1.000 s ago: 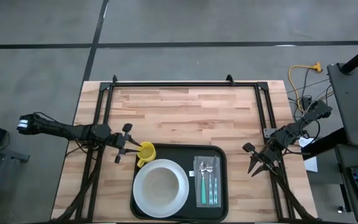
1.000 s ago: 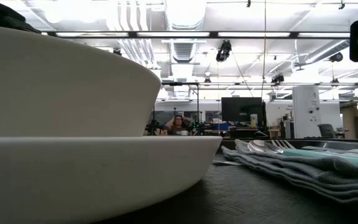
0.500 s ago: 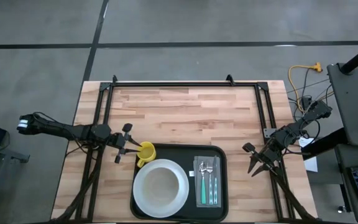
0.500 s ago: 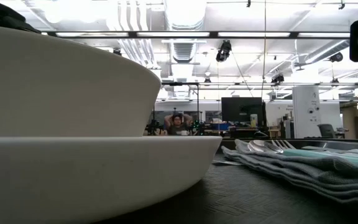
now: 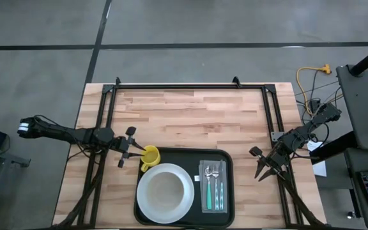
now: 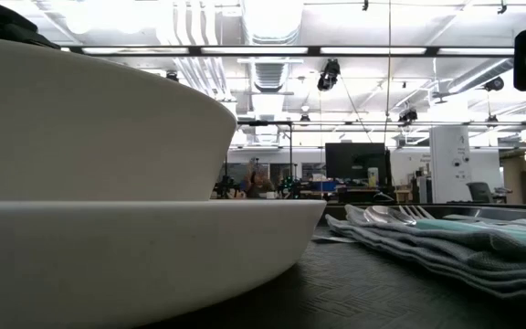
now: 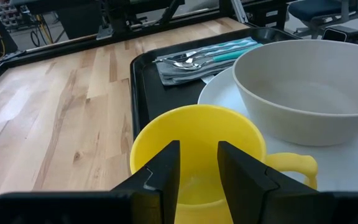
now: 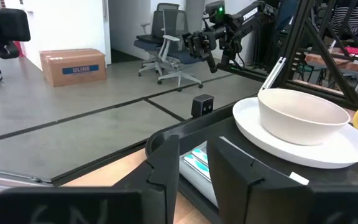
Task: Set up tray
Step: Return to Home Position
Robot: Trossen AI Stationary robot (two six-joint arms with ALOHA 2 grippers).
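The black tray (image 5: 225, 204) lies at the table's near edge. On it a white bowl (image 5: 165, 188) sits in a white plate (image 5: 144, 203), and a grey napkin (image 5: 213, 171) carries cutlery (image 5: 213, 185). A yellow cup (image 5: 150, 155) stands upright in the tray's far left corner, its handle (image 7: 294, 167) toward the plate. My left gripper (image 5: 135, 152), slightly open, is level at the cup's left side. My right gripper (image 5: 266, 174) waits right of the tray, narrowly open, touching nothing. My left gripper (image 7: 198, 163) comes level from the table's left, its fingertips (image 7: 166, 163) at and just over the yellow cup's near rim. The fingers themselves hide that spot, so I cannot tell whether they touch it. The cup stands upright on the tray.
A black metal frame (image 5: 177, 85) borders the table's far and side edges. Bare wood (image 5: 190, 118) stretches beyond the tray. Cables (image 5: 312, 83) hang off the table's right side. In the low view the bowl (image 6: 89, 119) and plate (image 6: 135, 247) fill the left.
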